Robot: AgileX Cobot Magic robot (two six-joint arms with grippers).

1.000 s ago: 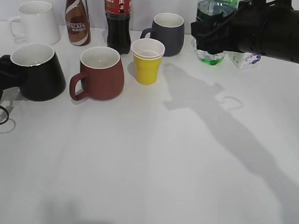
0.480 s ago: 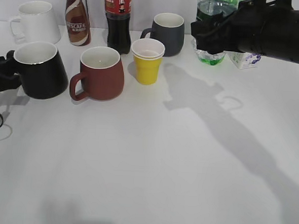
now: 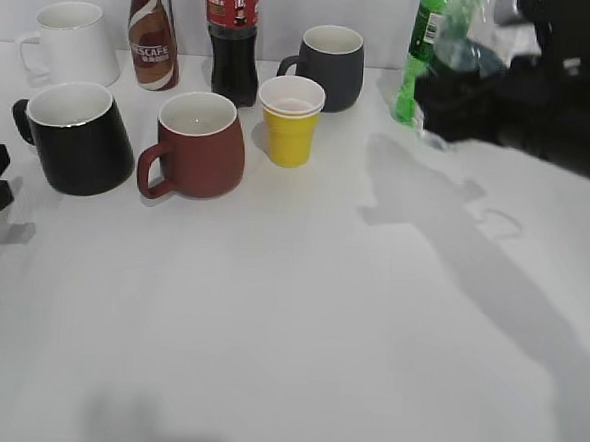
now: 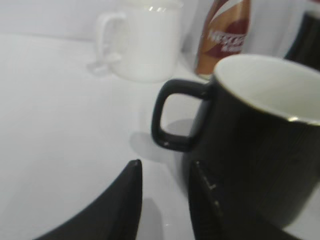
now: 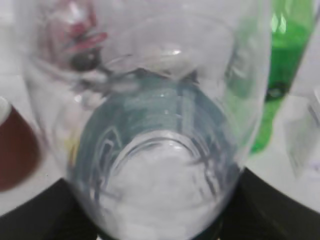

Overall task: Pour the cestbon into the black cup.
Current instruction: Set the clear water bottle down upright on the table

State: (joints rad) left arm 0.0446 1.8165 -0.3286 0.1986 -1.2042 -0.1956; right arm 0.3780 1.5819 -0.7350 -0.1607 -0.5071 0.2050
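I see right fingers [image 5: 150,235] clamped on the cestbon [image 3: 464,46], raised at upper right. Left fingers [image 4: 165,200] apart beside the black cup [image 3: 75,139], left on the counter [image 3: 299,321].

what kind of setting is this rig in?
Likely a lab test bench staged for pouring trials, not a real kitchen: a bare white table against a plain wall, with mugs and drinks lined up, e.g. the black cup, a Nescafe bottle and a cola bottle.

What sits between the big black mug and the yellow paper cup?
In the exterior view, only the reddish-brown mug stands between the black cup and the yellow cup.
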